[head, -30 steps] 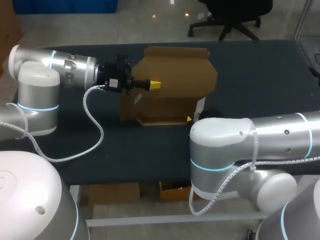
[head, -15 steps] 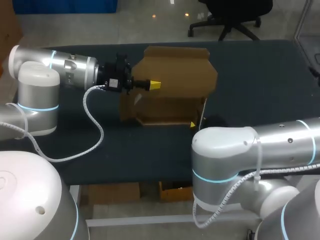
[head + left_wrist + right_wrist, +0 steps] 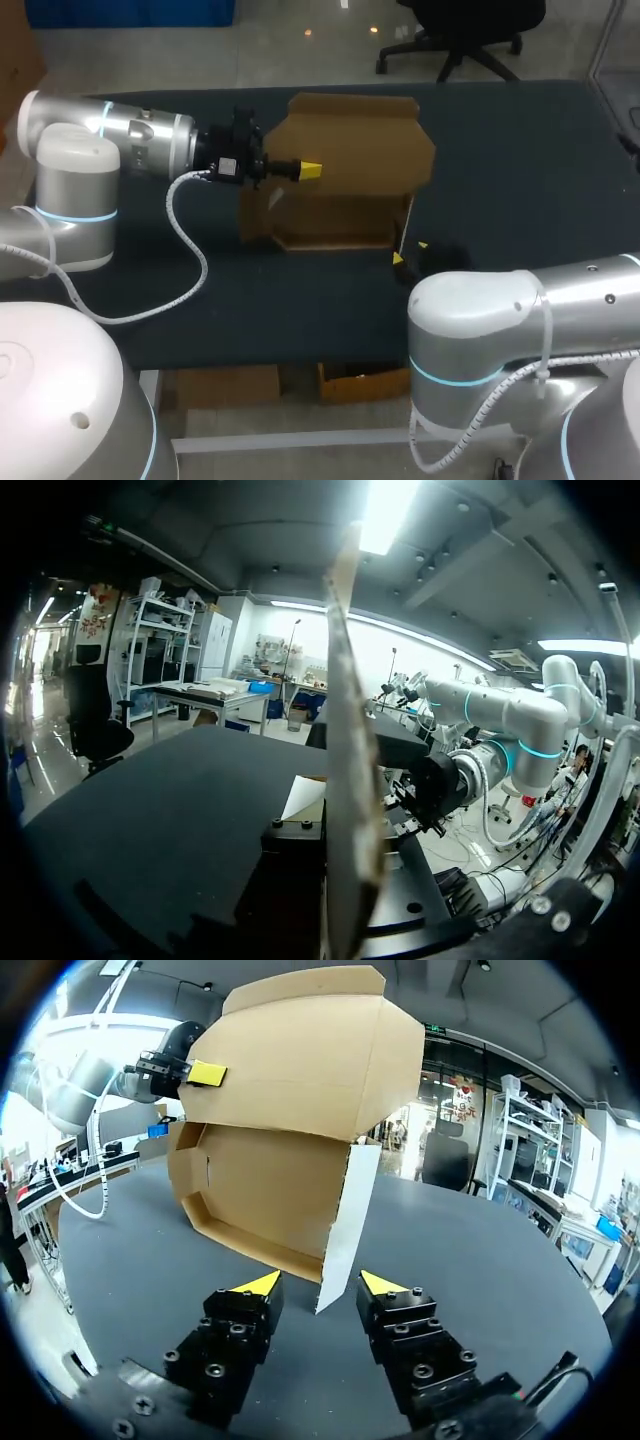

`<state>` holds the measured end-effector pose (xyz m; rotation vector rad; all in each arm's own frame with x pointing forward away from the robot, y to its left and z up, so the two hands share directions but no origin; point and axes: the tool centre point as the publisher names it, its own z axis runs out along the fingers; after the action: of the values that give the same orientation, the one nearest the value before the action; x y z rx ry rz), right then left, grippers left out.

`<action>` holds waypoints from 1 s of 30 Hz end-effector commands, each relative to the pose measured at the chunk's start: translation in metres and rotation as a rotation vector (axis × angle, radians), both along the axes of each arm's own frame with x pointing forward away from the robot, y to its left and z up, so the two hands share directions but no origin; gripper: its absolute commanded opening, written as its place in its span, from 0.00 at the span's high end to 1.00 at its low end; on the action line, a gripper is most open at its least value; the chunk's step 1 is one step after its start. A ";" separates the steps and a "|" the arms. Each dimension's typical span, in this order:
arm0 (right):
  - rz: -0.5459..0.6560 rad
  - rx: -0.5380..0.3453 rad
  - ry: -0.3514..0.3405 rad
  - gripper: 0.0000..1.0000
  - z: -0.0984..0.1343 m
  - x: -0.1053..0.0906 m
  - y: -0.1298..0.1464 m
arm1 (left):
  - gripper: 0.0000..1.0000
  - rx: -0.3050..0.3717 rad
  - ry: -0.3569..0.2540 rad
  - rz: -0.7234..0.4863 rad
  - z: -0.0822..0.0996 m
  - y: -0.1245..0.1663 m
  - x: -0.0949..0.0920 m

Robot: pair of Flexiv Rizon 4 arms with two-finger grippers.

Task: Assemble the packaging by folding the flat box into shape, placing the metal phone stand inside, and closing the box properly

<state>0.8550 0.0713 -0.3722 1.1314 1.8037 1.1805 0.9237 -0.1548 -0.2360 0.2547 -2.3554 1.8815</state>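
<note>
A brown cardboard box [image 3: 340, 190] stands half folded in the middle of the table, its open side facing the near edge. My left gripper [image 3: 310, 170] is shut on the box's raised top flap [image 3: 290, 1070], whose thin edge [image 3: 345, 780] runs up between its fingers in the left wrist view. My right gripper [image 3: 320, 1285] is open, low over the table just off the box's right near corner. The narrow side flap [image 3: 345, 1220], white on its outer face, stands just ahead of the gap between the right fingers, and they do not grip it. No metal phone stand shows in any view.
The dark table [image 3: 520, 150] has bare room to the right of and behind the box. My right arm's thick elbow [image 3: 480, 330] hangs over the near edge. The left arm's white cable [image 3: 190, 250] loops above the table's left part.
My right gripper has drawn back from the box's right side toward the near right, and its elbow has shifted right. The left gripper and the box have not moved.
</note>
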 end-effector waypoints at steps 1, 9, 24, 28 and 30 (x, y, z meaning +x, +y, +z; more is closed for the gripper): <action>0.097 0.026 0.010 0.55 0.004 -0.004 -0.017 | 1.00 -0.002 -0.002 0.002 -0.002 -0.001 -0.001; 0.192 0.029 0.016 0.55 0.006 -0.006 -0.028 | 1.00 -0.002 -0.002 0.002 -0.002 -0.001 -0.001; 0.378 0.034 0.015 0.54 0.009 0.005 -0.058 | 1.00 -0.002 -0.002 0.002 -0.002 -0.001 -0.001; 0.442 0.025 0.014 0.54 0.007 0.011 -0.064 | 1.00 -0.002 -0.002 0.002 -0.002 -0.001 -0.001; 0.471 0.031 0.011 0.54 0.006 0.015 -0.066 | 1.00 -0.002 -0.002 0.002 -0.002 -0.001 -0.001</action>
<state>0.8742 0.0157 -0.3652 0.9026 1.9445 1.2504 0.9237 -0.1548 -0.2360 0.2547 -2.3554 1.8816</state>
